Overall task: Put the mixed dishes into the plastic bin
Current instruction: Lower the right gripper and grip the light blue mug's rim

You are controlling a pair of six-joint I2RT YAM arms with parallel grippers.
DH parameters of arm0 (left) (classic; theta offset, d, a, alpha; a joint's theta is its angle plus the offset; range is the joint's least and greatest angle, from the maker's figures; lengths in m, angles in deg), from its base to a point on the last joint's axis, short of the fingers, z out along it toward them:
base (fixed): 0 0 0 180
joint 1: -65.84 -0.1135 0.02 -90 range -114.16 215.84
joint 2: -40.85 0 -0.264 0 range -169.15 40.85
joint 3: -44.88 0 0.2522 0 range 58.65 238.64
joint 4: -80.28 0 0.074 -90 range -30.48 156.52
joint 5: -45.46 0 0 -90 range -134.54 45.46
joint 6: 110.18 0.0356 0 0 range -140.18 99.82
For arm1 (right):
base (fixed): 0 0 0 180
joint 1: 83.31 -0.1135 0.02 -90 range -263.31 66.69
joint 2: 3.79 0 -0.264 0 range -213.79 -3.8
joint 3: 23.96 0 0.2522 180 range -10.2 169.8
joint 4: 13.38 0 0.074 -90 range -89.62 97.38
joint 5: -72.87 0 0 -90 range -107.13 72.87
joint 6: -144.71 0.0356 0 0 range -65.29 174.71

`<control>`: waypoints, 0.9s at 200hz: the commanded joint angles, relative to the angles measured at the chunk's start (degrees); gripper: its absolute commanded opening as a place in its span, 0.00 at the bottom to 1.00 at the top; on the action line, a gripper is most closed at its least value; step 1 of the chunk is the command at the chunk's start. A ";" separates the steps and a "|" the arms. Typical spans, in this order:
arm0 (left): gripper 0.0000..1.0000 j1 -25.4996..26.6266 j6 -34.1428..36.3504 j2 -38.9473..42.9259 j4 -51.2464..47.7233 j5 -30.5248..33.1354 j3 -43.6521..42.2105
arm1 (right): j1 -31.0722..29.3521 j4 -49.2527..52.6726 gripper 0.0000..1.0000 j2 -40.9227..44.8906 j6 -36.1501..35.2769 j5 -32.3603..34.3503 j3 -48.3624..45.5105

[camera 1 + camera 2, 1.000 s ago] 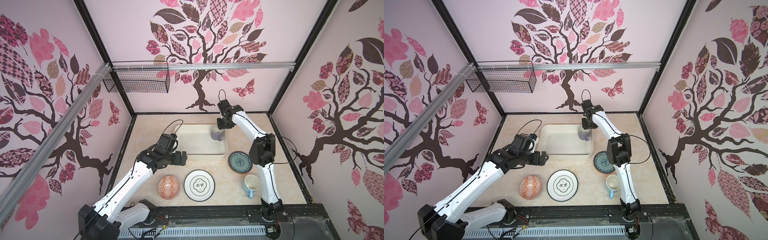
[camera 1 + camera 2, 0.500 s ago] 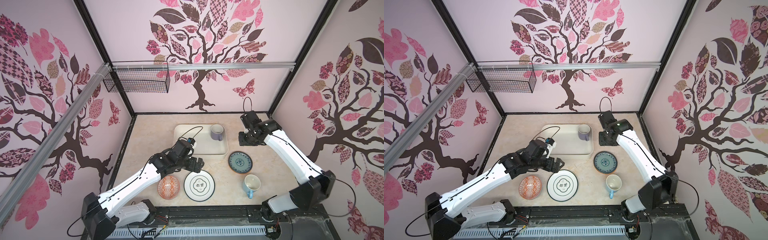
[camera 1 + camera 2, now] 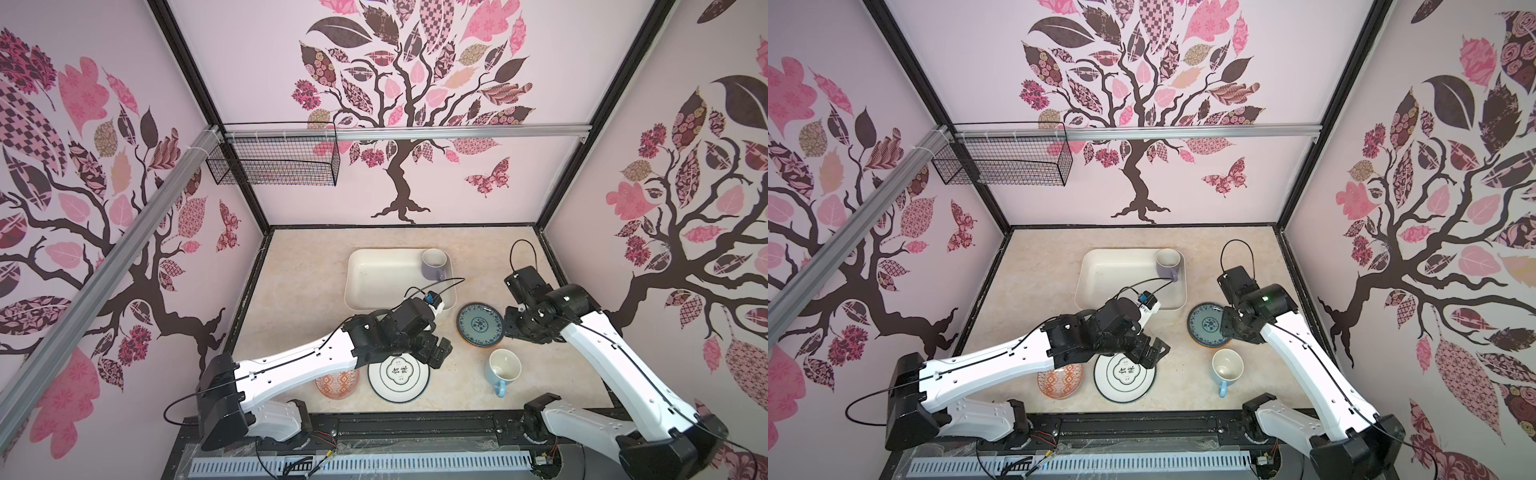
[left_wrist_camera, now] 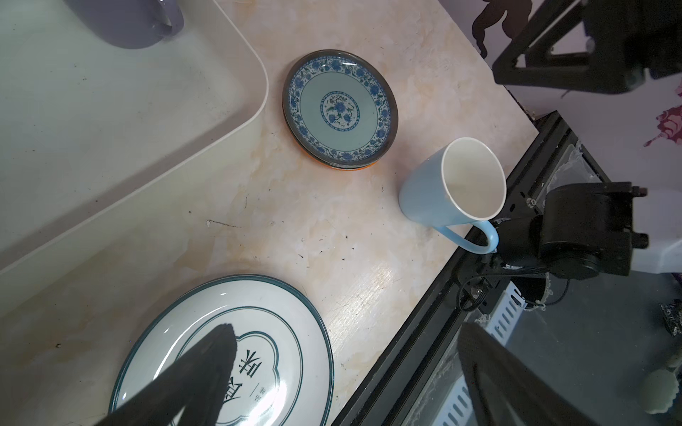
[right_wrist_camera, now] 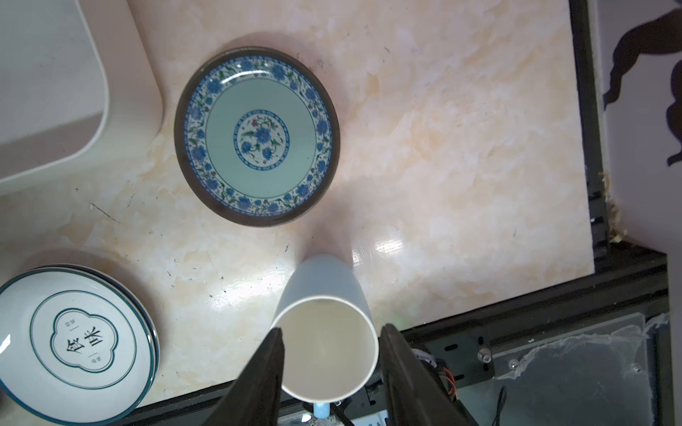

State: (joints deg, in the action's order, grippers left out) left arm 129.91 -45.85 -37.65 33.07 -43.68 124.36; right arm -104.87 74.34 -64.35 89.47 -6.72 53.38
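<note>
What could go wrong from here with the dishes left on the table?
The light-blue mug stands near the front edge of the table, with the open right gripper aimed at it; an off-centre close could tip it off.
The teal plate lies on an orange-rimmed plate; lifting one may drag the other.
The left arm's cable loops over the bin beside the lavender mug and might snag it.

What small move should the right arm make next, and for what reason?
Probably lower the right gripper toward the light-blue mug. Its jaws stand apart and hold nothing, and the wrist view shows the mug's rim between them. The mug stands upright on the table, outside the plastic bin, where only the lavender mug sits.
</note>
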 commanded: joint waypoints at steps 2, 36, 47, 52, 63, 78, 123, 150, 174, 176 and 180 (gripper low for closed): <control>0.98 0.40 0.58 -0.29 0.89 1.23 1.42 | -0.15 2.20 0.46 2.37 4.79 -1.11 -2.91; 0.98 0.56 1.83 -0.54 0.05 1.28 1.17 | -0.14 1.92 0.45 5.31 7.17 -2.01 -8.77; 0.98 0.57 2.03 -0.44 0.05 1.39 0.77 | -0.15 1.49 0.45 6.16 7.71 -2.73 -10.93; 0.98 0.55 2.12 -0.29 0.01 1.50 0.48 | -0.15 1.22 0.45 6.57 7.92 -3.00 -11.77; 0.98 0.59 2.22 -0.09 0.05 1.52 0.03 | -0.15 0.47 0.45 7.31 8.45 -3.61 -13.79; 0.98 0.59 2.29 0.03 0.10 1.62 -0.36 | -0.15 -1.16 0.45 8.11 8.74 -5.23 -16.57; 0.98 0.61 2.70 -0.47 -0.13 1.77 -0.67 | -0.32 -4.48 0.44 6.98 8.86 -6.79 -19.23; 0.98 0.61 2.56 -0.50 -0.14 2.38 -0.90 | -0.32 -7.25 0.41 5.44 8.22 -7.24 -21.64; 0.98 0.59 2.57 -0.18 -0.17 2.74 -1.48 | -0.32 -9.65 0.33 4.94 8.19 -8.15 -23.42; 0.98 0.61 2.62 -0.17 -0.18 2.67 -1.54 | -0.32 -9.71 0.32 4.92 8.14 -8.20 -23.54; 0.98 0.56 2.63 -0.10 -0.21 2.72 -1.63 | -0.27 -9.75 0.31 4.88 8.13 -8.23 -23.64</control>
State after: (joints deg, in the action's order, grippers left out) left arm 130.28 -44.06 -37.84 33.00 -41.80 124.29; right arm -104.94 66.58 -58.99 97.32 -13.95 30.43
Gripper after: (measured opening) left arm 0.981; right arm 0.338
